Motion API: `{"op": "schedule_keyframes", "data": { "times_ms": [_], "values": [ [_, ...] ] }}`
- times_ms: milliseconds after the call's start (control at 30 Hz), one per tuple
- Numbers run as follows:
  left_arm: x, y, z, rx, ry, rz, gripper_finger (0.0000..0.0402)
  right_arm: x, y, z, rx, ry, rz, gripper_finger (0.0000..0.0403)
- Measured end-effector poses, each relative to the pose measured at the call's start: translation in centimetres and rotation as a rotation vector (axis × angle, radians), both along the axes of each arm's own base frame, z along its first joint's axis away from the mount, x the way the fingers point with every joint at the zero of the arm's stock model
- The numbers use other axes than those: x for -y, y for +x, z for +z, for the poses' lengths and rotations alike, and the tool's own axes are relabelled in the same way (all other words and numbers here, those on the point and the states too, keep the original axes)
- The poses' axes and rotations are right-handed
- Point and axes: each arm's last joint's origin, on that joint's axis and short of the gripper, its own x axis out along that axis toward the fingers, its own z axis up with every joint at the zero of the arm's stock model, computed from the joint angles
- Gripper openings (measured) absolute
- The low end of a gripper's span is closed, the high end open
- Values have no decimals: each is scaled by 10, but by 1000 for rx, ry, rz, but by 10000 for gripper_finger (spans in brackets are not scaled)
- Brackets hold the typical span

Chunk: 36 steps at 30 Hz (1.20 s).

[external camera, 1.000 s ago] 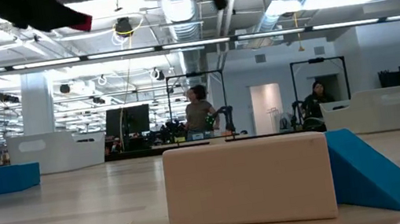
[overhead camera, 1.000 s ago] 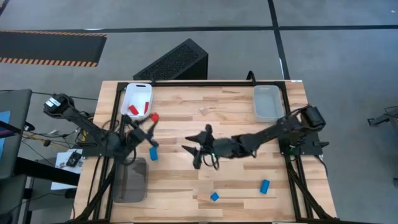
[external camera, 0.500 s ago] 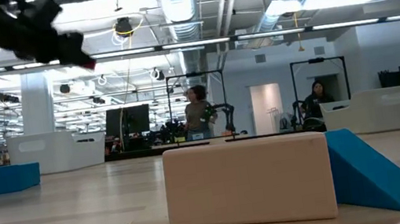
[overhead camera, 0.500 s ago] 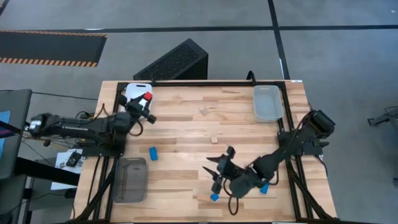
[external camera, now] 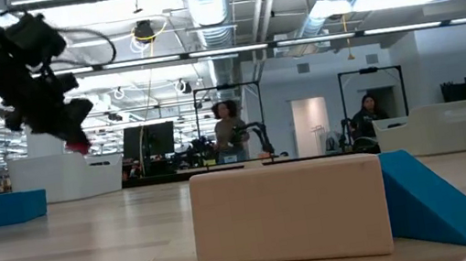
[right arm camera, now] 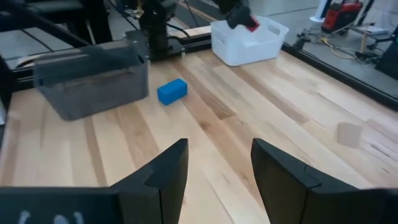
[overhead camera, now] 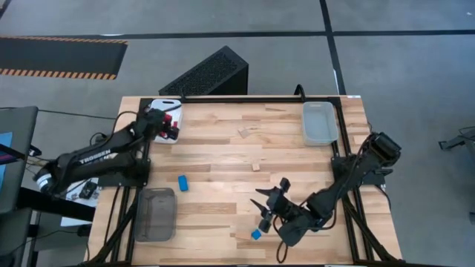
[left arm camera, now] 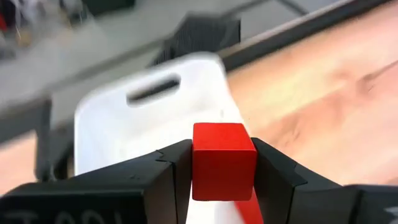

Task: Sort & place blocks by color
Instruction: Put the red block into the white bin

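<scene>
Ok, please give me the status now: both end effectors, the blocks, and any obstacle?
Left end effector shut on red block, over white tray. Right end effector open, empty, above bare table. Nothing in the way.

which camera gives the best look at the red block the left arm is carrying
The left wrist view: the red cube is large and clear, clamped in the left gripper. High, low and right wrist views show only a red speck.

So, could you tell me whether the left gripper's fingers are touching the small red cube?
Touching: the left wrist view shows the red cube clamped between both fingers of the left gripper, no gap either side.
</scene>
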Motion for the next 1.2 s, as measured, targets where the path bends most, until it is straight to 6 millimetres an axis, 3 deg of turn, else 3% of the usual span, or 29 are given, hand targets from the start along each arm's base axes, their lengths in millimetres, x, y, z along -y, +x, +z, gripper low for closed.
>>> {"op": "schedule_keyframes", "data": {
  "times_ms": [233,500,967,1200],
  "values": [
    [-13,-5,-21,-9,-218,55,111,5,2,-1,-5,9,-23,197],
    [-22,-6,-37,-96,-326,105,124,4,2,-1,-6,12,-21,196],
    [-47,9,16,-57,-247,110,122,5,1,-2,-16,8,-17,196],
    [-62,13,4,-102,-340,119,122,4,1,-2,-11,23,-19,196]
  ]
}}
